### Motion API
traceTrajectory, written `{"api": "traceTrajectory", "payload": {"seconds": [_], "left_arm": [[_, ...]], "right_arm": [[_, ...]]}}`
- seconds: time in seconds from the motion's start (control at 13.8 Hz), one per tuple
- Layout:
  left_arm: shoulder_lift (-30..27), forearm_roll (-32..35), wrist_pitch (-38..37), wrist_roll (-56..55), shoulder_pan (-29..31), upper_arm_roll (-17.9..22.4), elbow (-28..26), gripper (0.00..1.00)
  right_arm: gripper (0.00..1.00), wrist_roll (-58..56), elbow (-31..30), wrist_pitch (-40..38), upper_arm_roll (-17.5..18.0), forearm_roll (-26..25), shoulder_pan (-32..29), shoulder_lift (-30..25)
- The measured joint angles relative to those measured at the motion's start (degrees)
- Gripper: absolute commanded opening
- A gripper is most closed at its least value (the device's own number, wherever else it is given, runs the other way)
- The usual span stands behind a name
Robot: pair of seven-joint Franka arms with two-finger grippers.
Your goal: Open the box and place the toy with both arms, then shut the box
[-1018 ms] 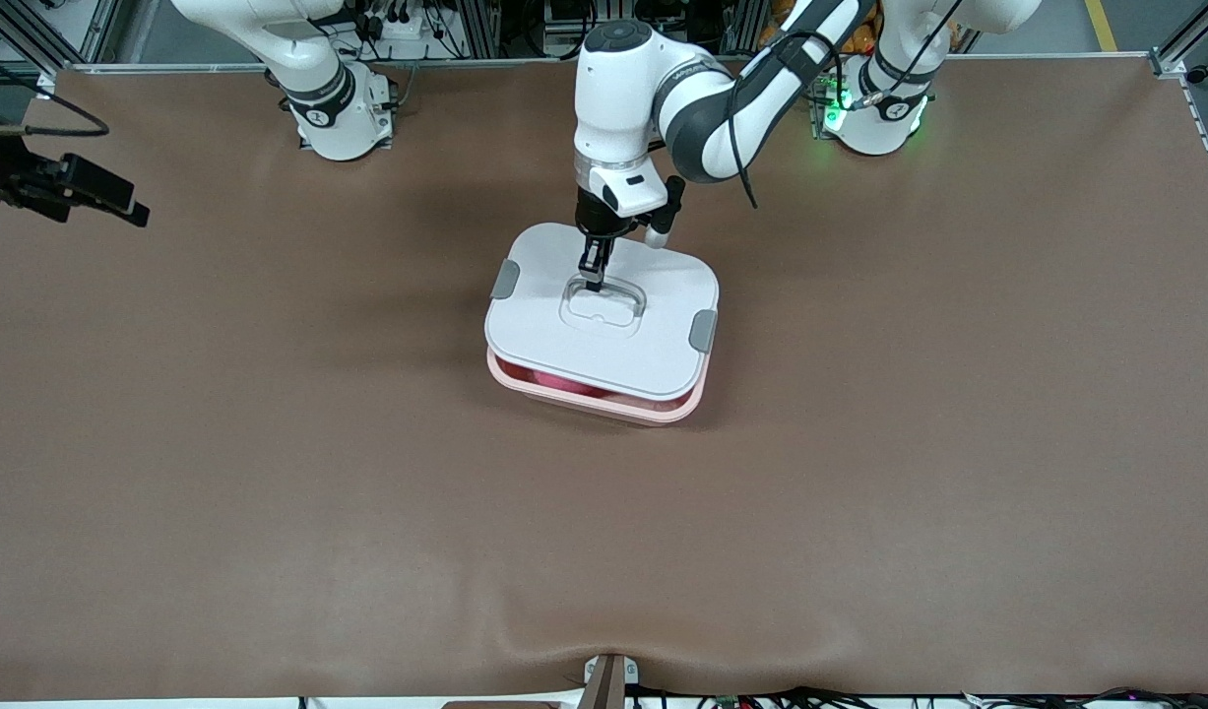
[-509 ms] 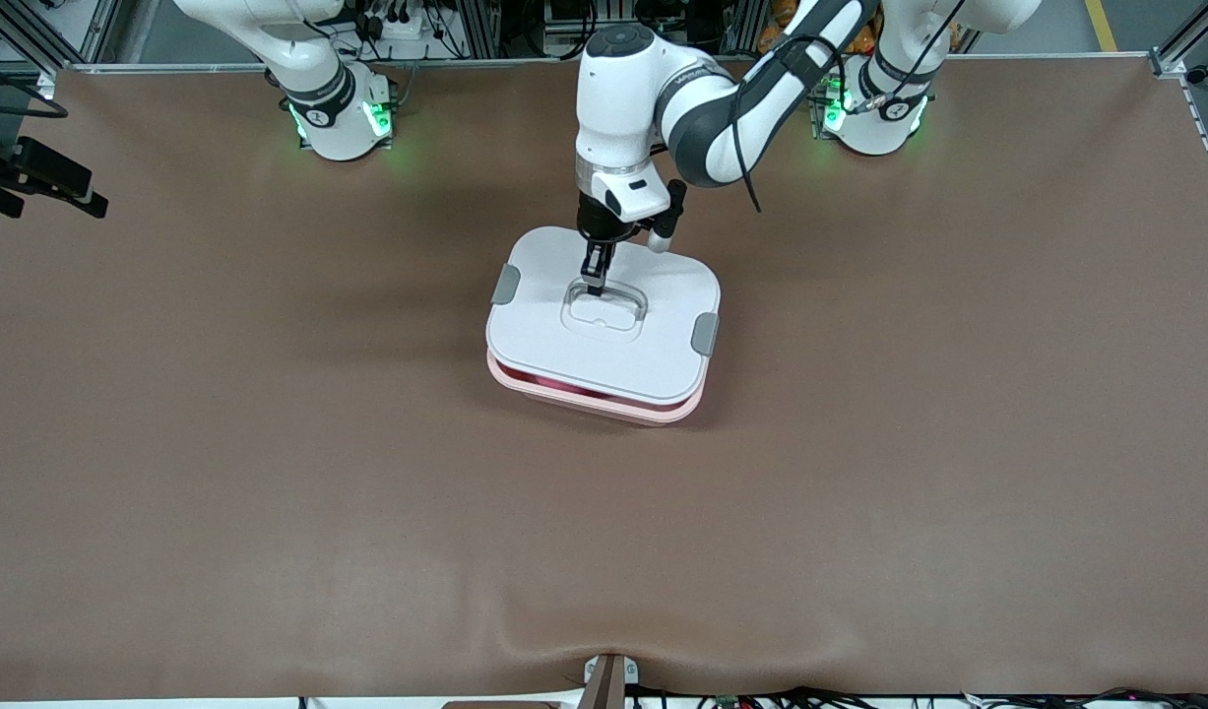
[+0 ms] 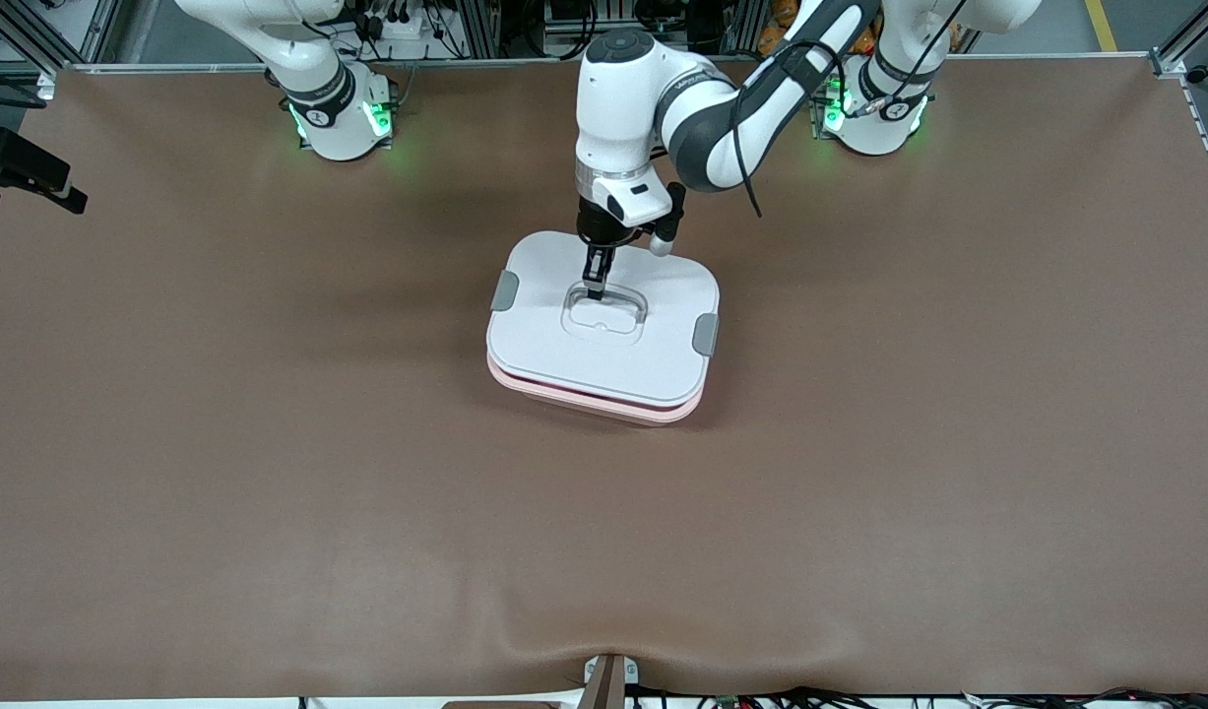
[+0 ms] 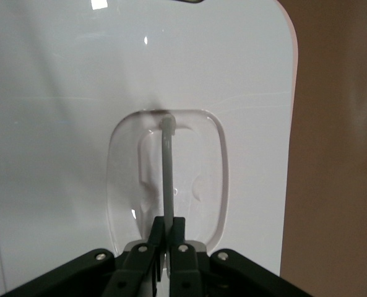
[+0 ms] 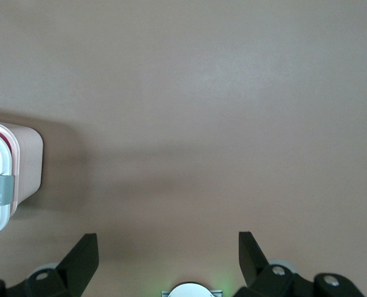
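- The box [image 3: 597, 402] is a pale-pink tub with rounded corners, sitting mid-table; a thin dark-pink line shows just under its rim.
- The white lid [image 3: 544, 335] covers it, lying slightly askew, with grey clips [image 3: 505, 290] on both short sides.
- The lid's handle [image 4: 168, 167], a thin grey bar, stands up from the recessed centre.
- The left gripper [image 3: 594, 286] comes down at a slant over that recess, its fingers [image 4: 178, 238] pressed together on the handle's bar.
- Around the fingers, the lid's flat surface is bare out to its edges.
- The brown table [image 3: 269, 473] lies open on every side of the box.
- The right gripper [image 5: 164, 253] waits over bare table at the right arm's end, fingers spread wide, well apart from the box.
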Motion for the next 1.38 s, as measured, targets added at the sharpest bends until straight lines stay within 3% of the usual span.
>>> {"api": "traceTrajectory", "payload": {"seconds": [0.51, 1.38], "left_arm": [[0.16, 4.21, -1.42, -0.2, -0.42, 0.34, 0.4, 0.0], [3.15, 4.86, -1.54, -0.2, -0.46, 0.34, 3.51, 0.0]], "right_arm": [[1.0, -3.26, 2.07, -0.03, 0.67, -1.54, 0.0, 1.56], [1.0, -4.88, 2.24, -1.37, 1.17, -2.04, -0.02, 1.7]]}}
